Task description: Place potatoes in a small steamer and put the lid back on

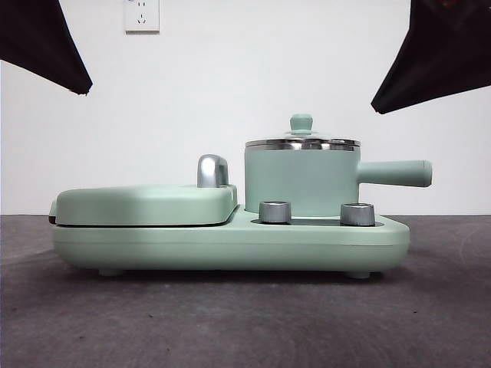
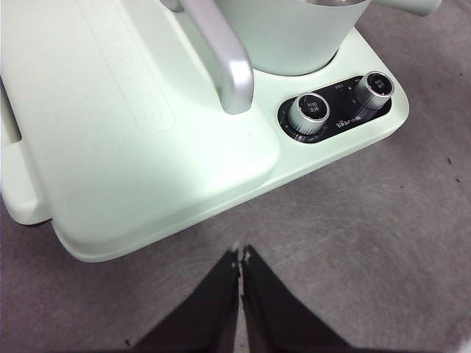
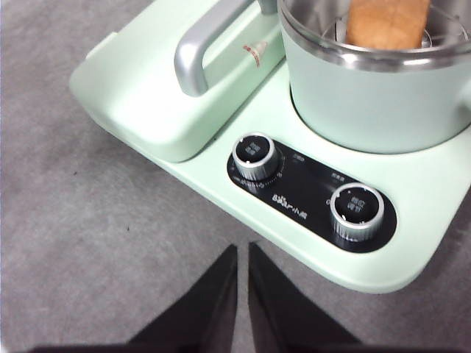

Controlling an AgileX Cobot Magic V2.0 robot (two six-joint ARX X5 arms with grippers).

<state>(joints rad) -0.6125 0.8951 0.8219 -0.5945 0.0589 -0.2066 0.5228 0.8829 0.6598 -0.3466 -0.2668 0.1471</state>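
The small steamer (image 1: 301, 182) stands on the mint-green cooker base (image 1: 230, 244), beside the flat griddle cover (image 1: 146, 204). The lid (image 1: 302, 140) sits on the steamer rim. The bread (image 3: 388, 22) lies inside the steamer. Left gripper (image 2: 241, 254) and right gripper (image 3: 243, 250) hang above the grey worktop (image 1: 230, 322), clear of the cooker, fingers together and empty

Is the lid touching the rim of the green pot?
Touching. In the front view the lid sits flat on the steel rim of the pot, with no gap showing along it.
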